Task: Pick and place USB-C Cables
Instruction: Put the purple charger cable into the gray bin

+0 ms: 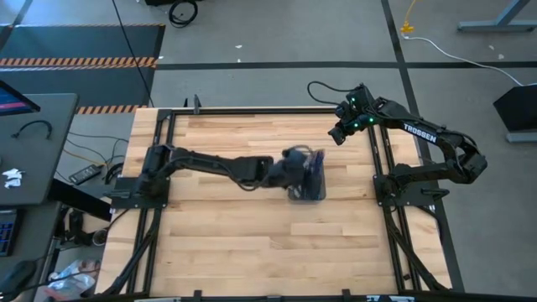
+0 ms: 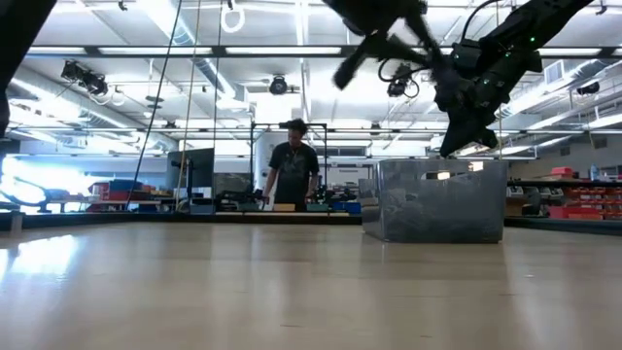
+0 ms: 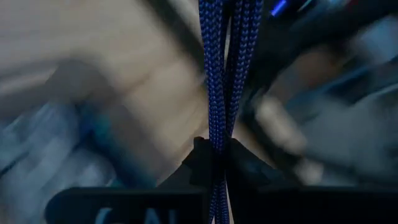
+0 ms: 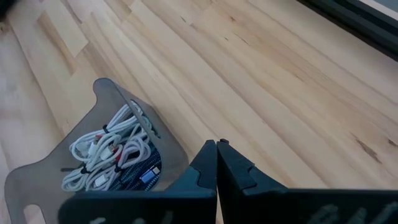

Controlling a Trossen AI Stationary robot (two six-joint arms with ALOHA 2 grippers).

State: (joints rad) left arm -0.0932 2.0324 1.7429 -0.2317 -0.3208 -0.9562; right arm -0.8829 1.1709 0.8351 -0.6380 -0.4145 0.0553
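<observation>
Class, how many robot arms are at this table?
2. The left arm reaches to the tray at mid-table, holding a blue cable; the right arm waits over the table's right side.

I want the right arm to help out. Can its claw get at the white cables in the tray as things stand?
Probably not yet: the left claw, shut on a blue cable, sits over the tray. The right claw hangs apart, shut; the white cables lie uncovered.

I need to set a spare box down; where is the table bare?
Bare wood lies along the near edge of the table and between the grey tray and the raised right tool. It is crowded at the tray, where the left tool grips a blue cable.
</observation>
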